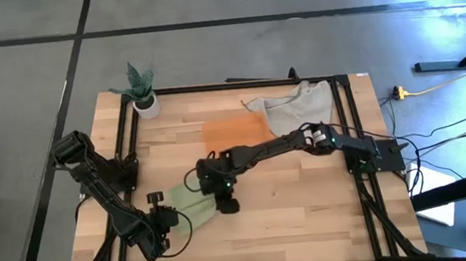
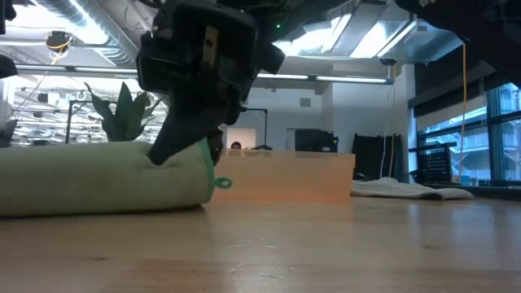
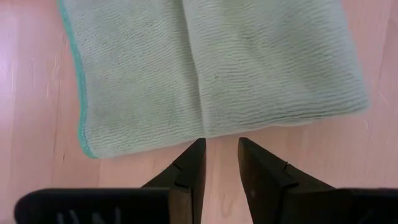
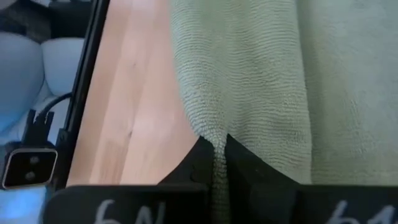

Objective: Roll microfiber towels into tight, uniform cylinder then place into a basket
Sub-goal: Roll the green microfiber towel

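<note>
Table [image 1: 310, 217]: wood.
Grey cloth [image 1: 295, 106]: 1 o'clock, heaped.
Basket [image 1: 235, 133]: 12 o'clock, orange.
Green towel [image 1: 190, 205]: 7 o'clock, partly hidden.
Right gripper [image 4: 216, 155]: pinching towel's edge.
Left gripper [image 3: 221, 163]: narrowly parted, empty, beside towel.

Even bright overhead light on the table [image 1: 308, 200] with soft short shadows under the arms — low view backlit by ceiling strips and windows, gripper [image 2: 191, 146] a dark near-silhouette, near tabletop blurred — wrist views sharp on the towel [image 3: 205, 68], fingers soft.
</note>
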Motion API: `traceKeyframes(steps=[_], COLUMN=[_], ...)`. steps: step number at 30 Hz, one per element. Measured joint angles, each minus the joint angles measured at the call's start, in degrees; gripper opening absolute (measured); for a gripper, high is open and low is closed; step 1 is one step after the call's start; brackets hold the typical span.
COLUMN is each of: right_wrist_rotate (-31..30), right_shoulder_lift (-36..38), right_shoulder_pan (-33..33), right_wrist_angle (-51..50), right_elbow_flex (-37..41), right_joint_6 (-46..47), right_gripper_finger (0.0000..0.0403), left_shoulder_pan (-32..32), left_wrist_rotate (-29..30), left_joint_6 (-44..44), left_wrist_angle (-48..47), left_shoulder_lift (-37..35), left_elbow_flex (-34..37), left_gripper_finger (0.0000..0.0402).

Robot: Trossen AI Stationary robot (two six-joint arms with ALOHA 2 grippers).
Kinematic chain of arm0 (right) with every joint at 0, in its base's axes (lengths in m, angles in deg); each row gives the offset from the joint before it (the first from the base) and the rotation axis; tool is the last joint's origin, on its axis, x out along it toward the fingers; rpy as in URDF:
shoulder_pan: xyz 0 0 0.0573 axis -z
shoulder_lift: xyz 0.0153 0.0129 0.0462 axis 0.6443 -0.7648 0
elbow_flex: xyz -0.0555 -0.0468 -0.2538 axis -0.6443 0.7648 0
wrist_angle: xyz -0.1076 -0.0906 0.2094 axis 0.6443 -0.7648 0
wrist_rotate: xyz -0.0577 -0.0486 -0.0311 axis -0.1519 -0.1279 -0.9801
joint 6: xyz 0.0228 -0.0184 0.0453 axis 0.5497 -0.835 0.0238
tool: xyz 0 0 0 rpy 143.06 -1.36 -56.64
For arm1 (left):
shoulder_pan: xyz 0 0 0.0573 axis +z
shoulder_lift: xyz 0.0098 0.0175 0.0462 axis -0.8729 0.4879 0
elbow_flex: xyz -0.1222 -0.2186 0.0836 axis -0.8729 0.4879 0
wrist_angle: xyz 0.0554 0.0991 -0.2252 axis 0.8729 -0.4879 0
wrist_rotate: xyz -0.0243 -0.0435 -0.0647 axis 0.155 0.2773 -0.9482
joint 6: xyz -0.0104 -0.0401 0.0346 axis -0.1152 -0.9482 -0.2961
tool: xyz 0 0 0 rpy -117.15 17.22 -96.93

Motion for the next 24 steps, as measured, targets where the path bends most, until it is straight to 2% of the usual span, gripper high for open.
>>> traceKeyframes(steps=[3, 7, 11, 15, 19, 24], right_wrist_rotate=[0.3, 5.8, 4.9, 4.6, 4.5, 4.4], right_shoulder_lift=[0.0, 0.1, 0.2, 0.2, 0.2, 0.2], right_shoulder_pan=[0.6, 1.0, 0.4, 0.4, 0.5, 0.4], right_wrist_angle=[0.0, 0.0, -0.2, -0.2, -0.6, -0.6], right_elbow_flex=[0.0, 0.0, 0.0, 0.0, -0.1, -0.1], right_joint_6=[0.3, 0.3, 0.1, 0.2, 0.3, 0.1], right_gripper_finger=[0.0017, 0.0018, 0.0017, 0.0018, 0.0017, 0.0018], left_shoulder_pan=[0.0, 0.0, 0.0, -0.4, -1.2, -1.4], left_wrist_rotate=[0.0, 0.0, 0.4, 0.7, 3.7, 6.6], left_joint_6=[0.0, 0.0, -1.0, 0.0, 1.5, 8.1], left_wrist_angle=[0.0, 0.0, -0.1, -2.4, -4.2, 8.0], left_shoulder_lift=[0.0, 0.0, 0.0, 0.0, 0.0, 0.1], left_elbow_flex=[0.0, 0.0, -0.7, -5.0, -10.9, -11.0], left_gripper_finger=[0.0086, 0.0086, 0.0086, 0.0086, 0.0086, 0.0086])
